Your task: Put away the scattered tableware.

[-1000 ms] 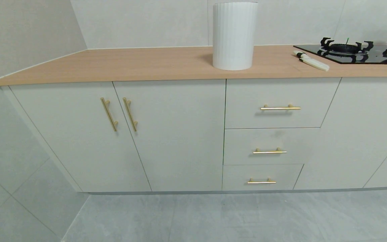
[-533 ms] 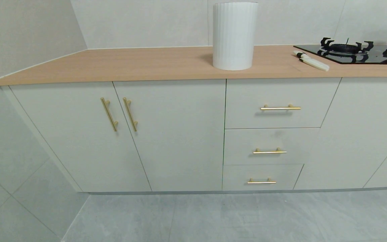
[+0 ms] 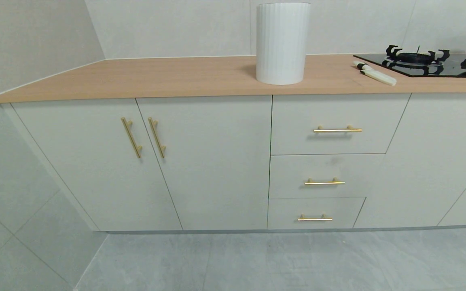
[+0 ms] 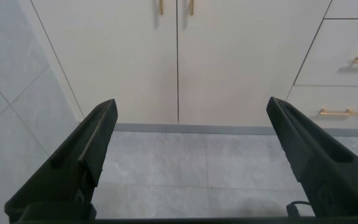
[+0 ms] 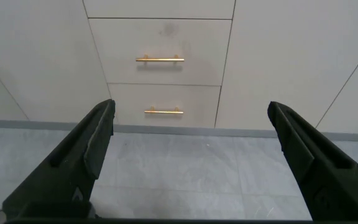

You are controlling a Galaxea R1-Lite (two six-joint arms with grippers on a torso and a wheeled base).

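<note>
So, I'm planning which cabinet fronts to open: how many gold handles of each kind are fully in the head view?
Vertical door handles: 2
Horizontal drawer handles: 3
Total: 5

Large pale grey wall tiles (image 3: 168,28) on the back wall and on the left side wall (image 3: 18,44). Light wood-grain countertop (image 3: 156,76), running from the left corner to the right. Pale grey base cabinet (image 3: 83,182) beneath: two doors (image 3: 217,169) with upright brass bar handles (image 3: 131,137) side by side; three stacked drawers (image 3: 297,117), each with a level brass bar handle (image 3: 337,130); all shut. Black glass gas hob (image 3: 423,68) set in the countertop at right. Grey stone-look floor tiles (image 3: 281,262).
</note>
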